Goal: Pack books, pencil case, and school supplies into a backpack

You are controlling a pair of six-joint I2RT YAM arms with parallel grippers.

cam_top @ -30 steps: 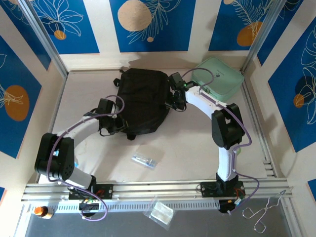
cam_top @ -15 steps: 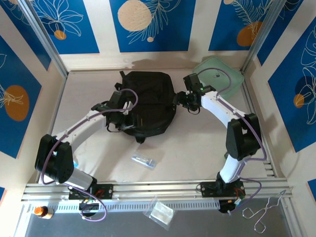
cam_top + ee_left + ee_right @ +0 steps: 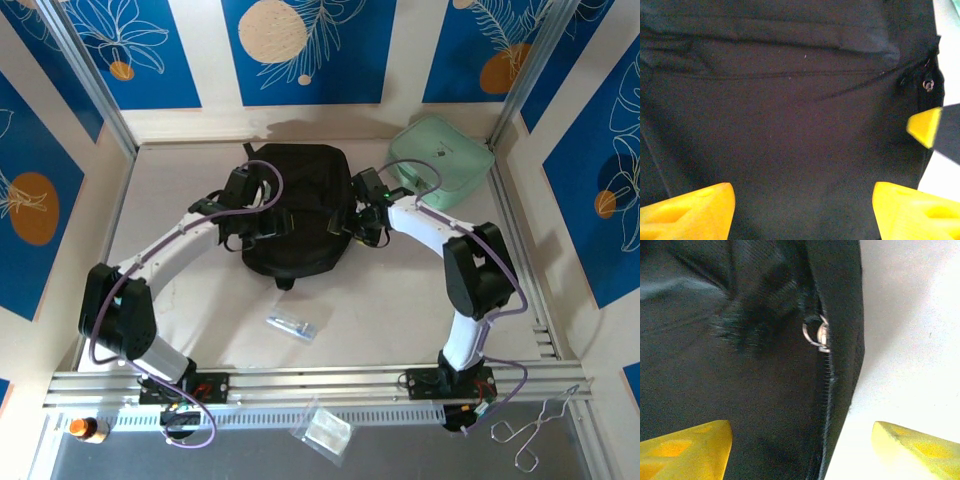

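Backpack (image 3: 300, 170): black; lies flat at the middle of the table (image 3: 400, 290), toward the far wall; both grippers are over it, one at each side
Left gripper (image 3: 802, 215): released; its yellow fingers (image 3: 690, 210) stand wide apart above the plain black fabric; nothing is clasped between them; in the top view it is over the pack's left half
Right gripper (image 3: 800, 450): released; jaws wide, one finger over the fabric, the other over bare table; it straddles the pack's right edge and grips nothing; one of its yellow tips shows in the left wrist view, beside the zip
Zip ring (image 3: 817, 335): small metal ring on the zip line at the pack's right edge; ahead of the right gripper's fingers and apart from them
Pencil case (image 3: 292, 325): clear pouch, flat on the table nearer the arm bases than the pack; well apart from both grippers
Green case (image 3: 445, 160): mint, rounded; far right corner, beside the right arm; apart from the pack
Front ledge: a second clear pouch (image 3: 325, 432) near the middle; a metal scissor-like tool (image 3: 530, 435) at the right
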